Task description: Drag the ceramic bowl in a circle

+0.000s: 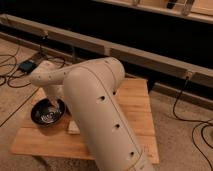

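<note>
a: which step is in hand here?

b: as i judge it, the release of the bowl after the drag. the ceramic bowl (48,111) is sitting on the left part of the desk (135,112), close to its left edge, and the arm is reaching down right over the bowl.

a: and the gripper?

b: the gripper (52,101) is at the bowl's far rim, just behind its hollow. whether the jaws are parted or closed, or gripping the rim at all, i cannot tell; the wrist is hiding them.

a: what is the next move calling for?

b: i'd say drawing the gripper up and away from the rim, with the bowl left flat on the desk.

a: materials?

b: the bowl is round, shallow and glossy black, with pale swirling rings inside. glazed ware like that is probably sliding easily. the desk is pale, planked wood, flat and matte. the arm is a smooth cream shell, fat and rounded, with small dark holes along it.
</note>
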`<state>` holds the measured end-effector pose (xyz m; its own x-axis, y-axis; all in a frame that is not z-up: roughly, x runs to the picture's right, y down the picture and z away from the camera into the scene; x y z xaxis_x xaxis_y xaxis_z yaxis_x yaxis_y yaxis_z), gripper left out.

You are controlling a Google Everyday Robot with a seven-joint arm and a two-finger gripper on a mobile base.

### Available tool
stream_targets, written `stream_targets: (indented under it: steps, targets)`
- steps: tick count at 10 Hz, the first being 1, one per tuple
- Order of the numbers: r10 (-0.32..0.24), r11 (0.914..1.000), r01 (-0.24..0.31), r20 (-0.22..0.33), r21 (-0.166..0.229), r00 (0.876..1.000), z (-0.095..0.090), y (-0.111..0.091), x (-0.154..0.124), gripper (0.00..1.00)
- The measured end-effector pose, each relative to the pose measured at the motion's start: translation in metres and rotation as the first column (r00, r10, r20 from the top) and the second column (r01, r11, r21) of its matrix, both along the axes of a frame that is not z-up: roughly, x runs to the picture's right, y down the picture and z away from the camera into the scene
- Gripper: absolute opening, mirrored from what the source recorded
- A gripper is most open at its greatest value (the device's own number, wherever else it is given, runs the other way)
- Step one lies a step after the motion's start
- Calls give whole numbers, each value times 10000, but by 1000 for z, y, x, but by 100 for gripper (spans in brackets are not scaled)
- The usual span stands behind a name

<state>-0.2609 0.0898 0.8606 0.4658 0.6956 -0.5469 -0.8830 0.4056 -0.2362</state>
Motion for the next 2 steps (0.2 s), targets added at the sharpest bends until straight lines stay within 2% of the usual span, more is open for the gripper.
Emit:
stream_targets:
  steps: [2]
  targets:
    - [4, 10000, -4, 55, -18, 10000, -1, 1, -4, 80]
